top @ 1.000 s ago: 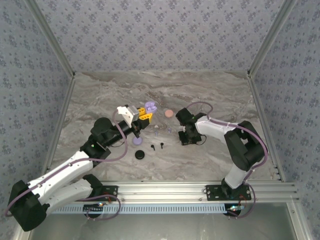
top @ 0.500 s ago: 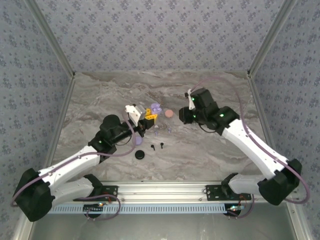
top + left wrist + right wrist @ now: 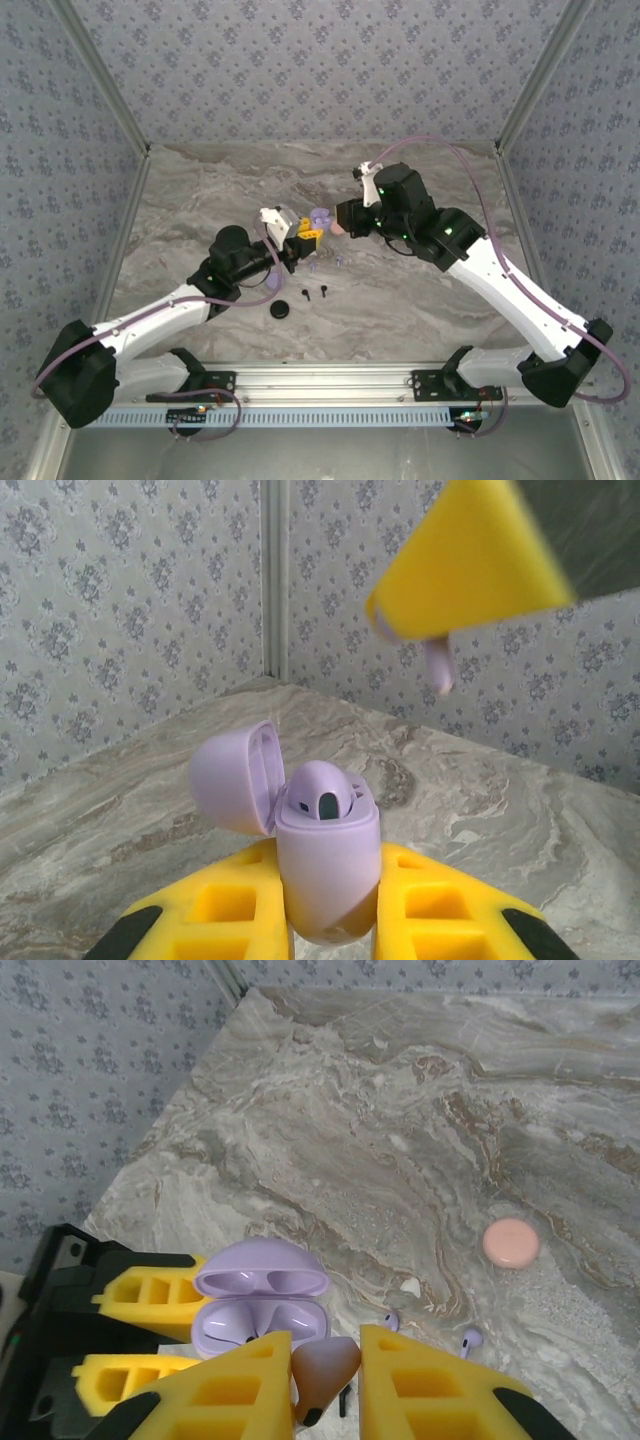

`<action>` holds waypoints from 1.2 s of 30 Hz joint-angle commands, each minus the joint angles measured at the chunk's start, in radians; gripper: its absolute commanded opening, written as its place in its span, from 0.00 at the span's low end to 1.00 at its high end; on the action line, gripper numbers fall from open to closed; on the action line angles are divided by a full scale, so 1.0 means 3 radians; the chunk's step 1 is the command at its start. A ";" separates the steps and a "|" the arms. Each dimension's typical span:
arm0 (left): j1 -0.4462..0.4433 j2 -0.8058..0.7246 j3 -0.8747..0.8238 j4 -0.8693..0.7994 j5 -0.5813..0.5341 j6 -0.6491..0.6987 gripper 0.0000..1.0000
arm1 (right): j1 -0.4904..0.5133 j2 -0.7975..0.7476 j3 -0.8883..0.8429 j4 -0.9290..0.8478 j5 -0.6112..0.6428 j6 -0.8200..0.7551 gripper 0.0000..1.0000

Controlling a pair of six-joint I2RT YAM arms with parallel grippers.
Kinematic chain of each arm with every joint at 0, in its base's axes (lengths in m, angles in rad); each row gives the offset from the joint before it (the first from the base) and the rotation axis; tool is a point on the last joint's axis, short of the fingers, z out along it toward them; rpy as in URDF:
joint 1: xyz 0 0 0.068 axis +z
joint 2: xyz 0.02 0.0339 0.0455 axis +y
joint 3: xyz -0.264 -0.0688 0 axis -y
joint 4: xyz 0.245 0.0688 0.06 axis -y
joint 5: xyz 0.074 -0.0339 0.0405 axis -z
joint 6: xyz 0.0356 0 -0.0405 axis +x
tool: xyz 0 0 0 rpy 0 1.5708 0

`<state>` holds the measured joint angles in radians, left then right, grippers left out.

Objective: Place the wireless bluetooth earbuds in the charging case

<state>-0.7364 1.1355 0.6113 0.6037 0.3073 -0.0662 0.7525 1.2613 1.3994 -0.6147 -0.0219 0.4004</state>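
Left wrist view: left gripper clamps the open charging case.
Right gripper: pinches an earbud just right of it.
Risk: a tilted approach could miss the socket and drop it.

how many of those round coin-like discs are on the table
3: a pink disc farthest back, a lilac disc nearer and to the left, and a black disc just in front of the lilac one. More may be hidden.
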 commanded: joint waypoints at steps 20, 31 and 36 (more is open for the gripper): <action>-0.0025 0.0035 0.0188 0.0217 0.0126 -0.0085 0.00 | 0.0094 0.0227 0.0014 0.0299 0.0002 0.0075 0.21; -0.0025 0.0024 0.0187 0.0217 0.0106 -0.0077 0.00 | 0.0100 0.0264 0.0019 0.0229 -0.0123 0.0092 0.21; -0.0025 0.0023 0.0190 0.0232 0.0108 -0.0090 0.00 | 0.0100 0.0266 0.0021 0.0213 -0.0227 0.0090 0.23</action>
<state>-0.7361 1.1496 0.6258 0.6296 0.3256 -0.0803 0.7761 1.3365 1.3994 -0.5430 -0.0460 0.4114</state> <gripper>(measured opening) 0.181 0.230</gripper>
